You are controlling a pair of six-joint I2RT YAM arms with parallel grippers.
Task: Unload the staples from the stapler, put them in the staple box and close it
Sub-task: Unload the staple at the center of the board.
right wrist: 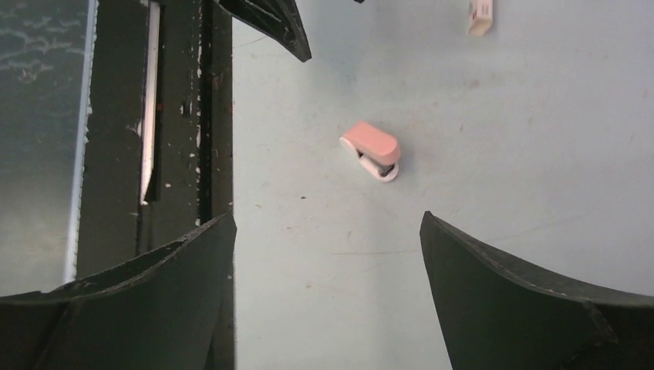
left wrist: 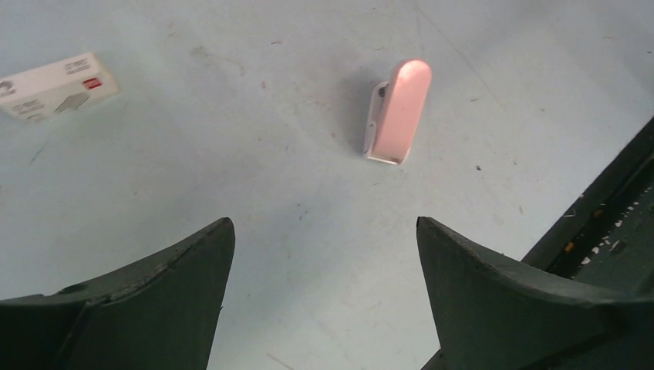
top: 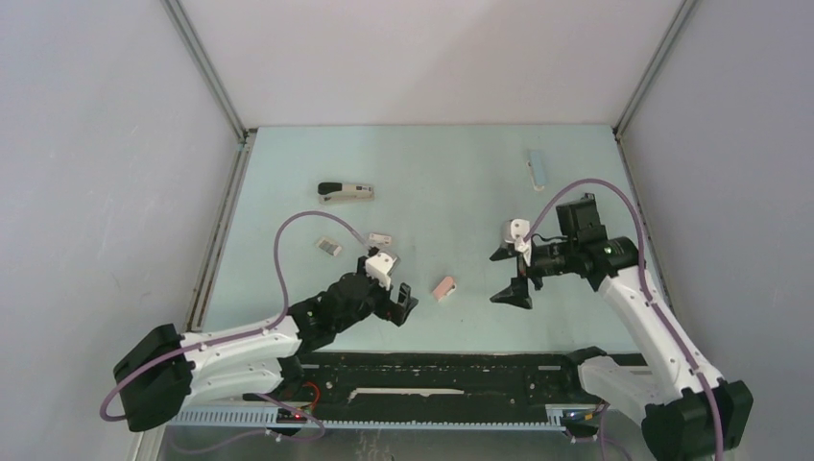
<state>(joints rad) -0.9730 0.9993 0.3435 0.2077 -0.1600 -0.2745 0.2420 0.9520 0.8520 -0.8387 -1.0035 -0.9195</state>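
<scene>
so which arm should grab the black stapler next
Left. The stapler lies on the left side, nearer the open left end effector; the right end effector sits farther off.

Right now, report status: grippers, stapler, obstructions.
Left gripper and right gripper open, empty. Black stapler with silver top arm untouched, far side. Small pink object between grippers.

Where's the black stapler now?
Top view: the stapler lies on the table, left of centre toward the far edge, just beyond the small white box.
</scene>
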